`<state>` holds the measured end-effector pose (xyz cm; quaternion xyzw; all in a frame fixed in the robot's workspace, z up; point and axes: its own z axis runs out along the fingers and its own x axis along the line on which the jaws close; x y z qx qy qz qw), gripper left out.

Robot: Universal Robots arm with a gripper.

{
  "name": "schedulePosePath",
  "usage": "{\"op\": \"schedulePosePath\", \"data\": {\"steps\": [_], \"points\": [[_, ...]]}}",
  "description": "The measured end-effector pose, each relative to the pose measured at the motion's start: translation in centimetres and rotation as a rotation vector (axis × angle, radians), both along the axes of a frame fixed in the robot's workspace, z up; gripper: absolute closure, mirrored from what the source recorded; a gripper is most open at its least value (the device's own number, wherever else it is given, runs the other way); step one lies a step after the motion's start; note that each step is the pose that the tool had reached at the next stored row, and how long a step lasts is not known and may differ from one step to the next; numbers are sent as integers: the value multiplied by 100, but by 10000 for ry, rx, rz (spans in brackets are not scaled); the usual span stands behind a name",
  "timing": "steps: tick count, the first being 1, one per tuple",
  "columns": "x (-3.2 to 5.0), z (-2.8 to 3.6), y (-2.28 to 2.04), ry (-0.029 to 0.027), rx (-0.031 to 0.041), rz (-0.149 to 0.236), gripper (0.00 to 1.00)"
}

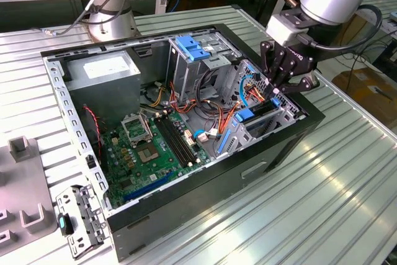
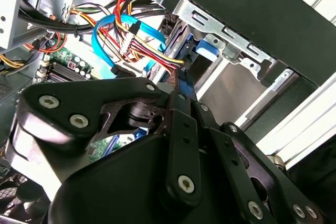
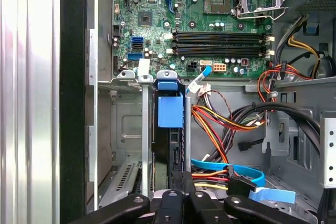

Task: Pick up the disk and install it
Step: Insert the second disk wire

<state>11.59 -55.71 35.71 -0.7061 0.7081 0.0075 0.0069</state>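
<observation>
No print can be read anywhere. The white sticker [image 1: 105, 66] on the grey power-supply box [image 1: 99, 82] carries marks too small to make out.

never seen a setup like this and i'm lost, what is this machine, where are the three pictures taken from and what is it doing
It is a robot arm ending in a black gripper, working over an opened computer case that lies on a ribbed metal table.

The exterior view comes from a camera off the arm and takes in the whole scene. Both wrist views come from cameras riding on the arm, so they look past the gripper into the case.

Inside the case you can see the green motherboard, coloured cables and a grey power supply.

The disk, with its blue handle, stands on edge in a metal bay at the case's edge. The gripper sits right at the disk's near end; whether it is clamping it, I cannot tell.
</observation>
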Motion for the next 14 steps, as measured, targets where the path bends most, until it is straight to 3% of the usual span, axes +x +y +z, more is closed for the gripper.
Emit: {"op": "schedulePosePath", "data": {"steps": [7, 14], "points": [[-3, 5, 0, 0, -1, 1, 89], [-70, 4, -1, 0, 0, -1, 89]]}}
